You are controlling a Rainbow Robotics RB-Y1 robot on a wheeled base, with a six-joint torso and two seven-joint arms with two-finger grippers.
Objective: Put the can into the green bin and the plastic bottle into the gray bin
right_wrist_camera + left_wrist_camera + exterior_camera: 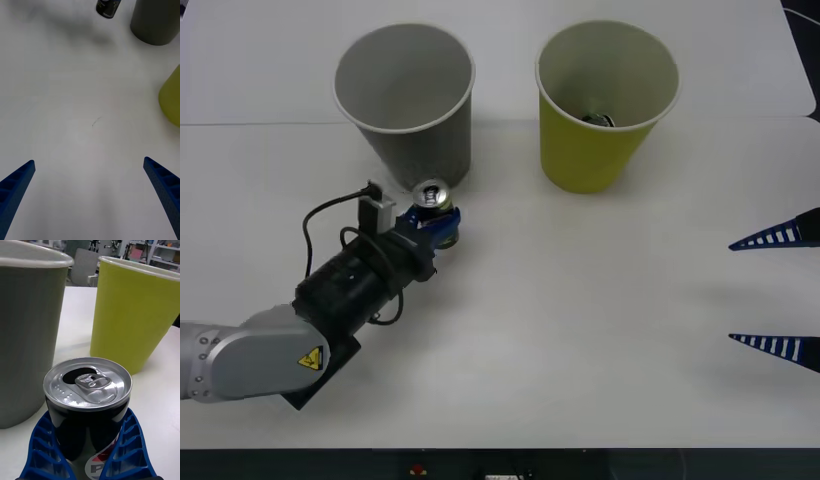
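The can [432, 197], dark with a silver pull-tab top, is held up off the table just in front of the gray bin [430, 150]. My left gripper [438, 225] is shut on it, its blue fingers [131, 442] hugging both sides of the can [88, 386]. To the right of the gray bin stands the green bin [590, 155], with something dark at its bottom that I cannot identify. The plastic bottle is out of view. At the table's right edge my right gripper [732, 292] is open and holds nothing.
The gray bin [26, 333] and the green bin [135, 311] rise close behind the can with a narrow gap between them. White table [90, 123] stretches bare between the two arms. The left arm's black cable [315, 225] loops beside its wrist.
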